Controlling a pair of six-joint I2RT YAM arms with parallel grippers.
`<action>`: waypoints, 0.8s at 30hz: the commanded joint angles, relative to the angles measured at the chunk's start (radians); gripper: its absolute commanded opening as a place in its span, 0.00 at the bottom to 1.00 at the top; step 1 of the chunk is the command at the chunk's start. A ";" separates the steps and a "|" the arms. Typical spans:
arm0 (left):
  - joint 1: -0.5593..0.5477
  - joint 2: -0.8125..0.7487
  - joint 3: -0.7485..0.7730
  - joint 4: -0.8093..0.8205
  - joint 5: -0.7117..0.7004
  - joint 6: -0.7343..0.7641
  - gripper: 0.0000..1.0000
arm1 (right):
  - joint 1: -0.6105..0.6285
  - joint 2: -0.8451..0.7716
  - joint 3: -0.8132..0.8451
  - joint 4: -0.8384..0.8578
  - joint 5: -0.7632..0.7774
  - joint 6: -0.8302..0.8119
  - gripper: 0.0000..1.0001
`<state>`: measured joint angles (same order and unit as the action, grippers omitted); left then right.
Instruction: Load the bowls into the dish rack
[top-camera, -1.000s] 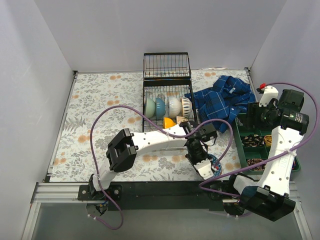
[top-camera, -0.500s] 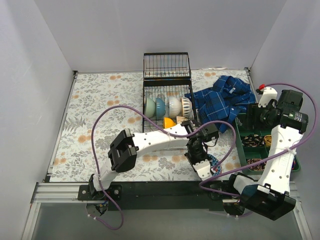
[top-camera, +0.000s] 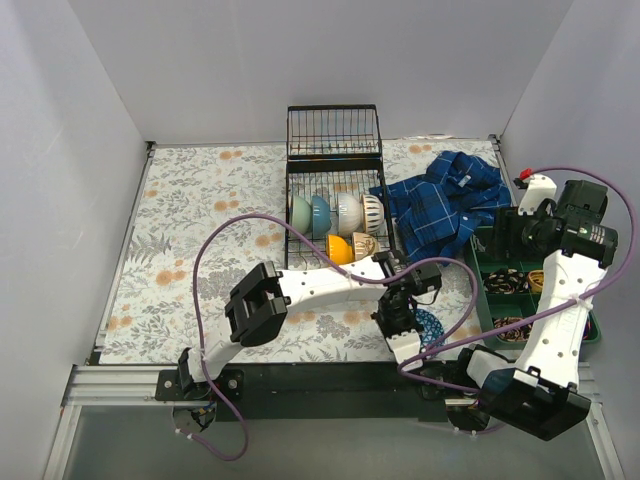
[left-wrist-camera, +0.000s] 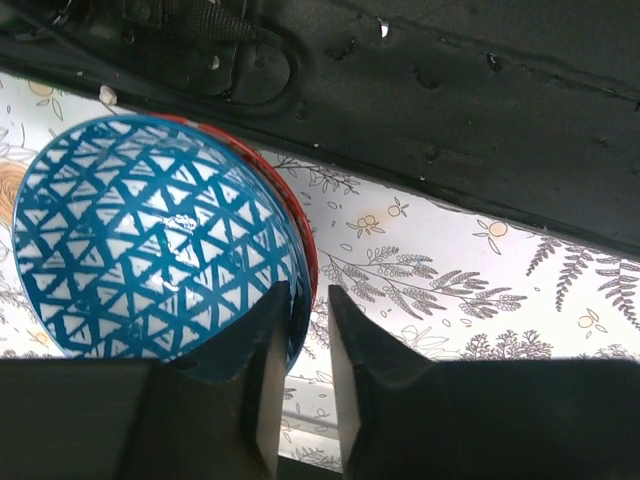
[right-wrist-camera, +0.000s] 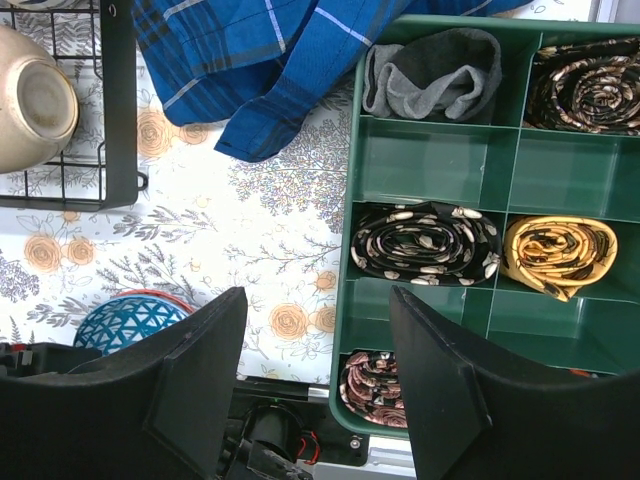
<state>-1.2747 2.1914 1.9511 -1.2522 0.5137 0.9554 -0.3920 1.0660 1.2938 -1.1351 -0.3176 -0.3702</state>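
Pick-up step for the top one of two nested bowls seen outside the rack. The left gripper (left-wrist-camera: 308, 296) reaches to the near right of the table (top-camera: 200, 200), close to the arm bases. Its two fingers stand nearly together across the rim of the blue patterned bowl (left-wrist-camera: 150, 240), one inside and one outside, still closing on the rim. Whether the bowl rests on the table or is just clear of it cannot be told. The dish rack (top-camera: 333, 190) stands at the far middle of the table, well apart from this bowl. It holds a row of four bowls on edge, with an orange bowl (top-camera: 340, 247) and a beige bowl (right-wrist-camera: 35, 95) nearer its front. The right gripper (right-wrist-camera: 315, 400) hangs wide open and empty beside the green tray (right-wrist-camera: 430, 160). Judged next move: lift the bowl, carry it to the rack, tip it on edge and seat it between free tines without knocking its neighbours
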 joint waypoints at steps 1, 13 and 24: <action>-0.018 0.011 0.034 0.002 -0.014 0.028 0.18 | -0.010 -0.026 -0.007 -0.003 -0.021 0.001 0.67; -0.026 -0.054 0.040 0.163 -0.041 -0.176 0.00 | -0.016 -0.032 0.004 -0.003 -0.029 0.004 0.67; -0.026 -0.147 0.097 0.231 -0.069 -0.388 0.00 | -0.016 -0.012 0.022 -0.005 -0.029 -0.019 0.67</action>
<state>-1.2991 2.1864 1.9785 -1.0786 0.4309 0.6636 -0.4007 1.0481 1.2922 -1.1351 -0.3229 -0.3710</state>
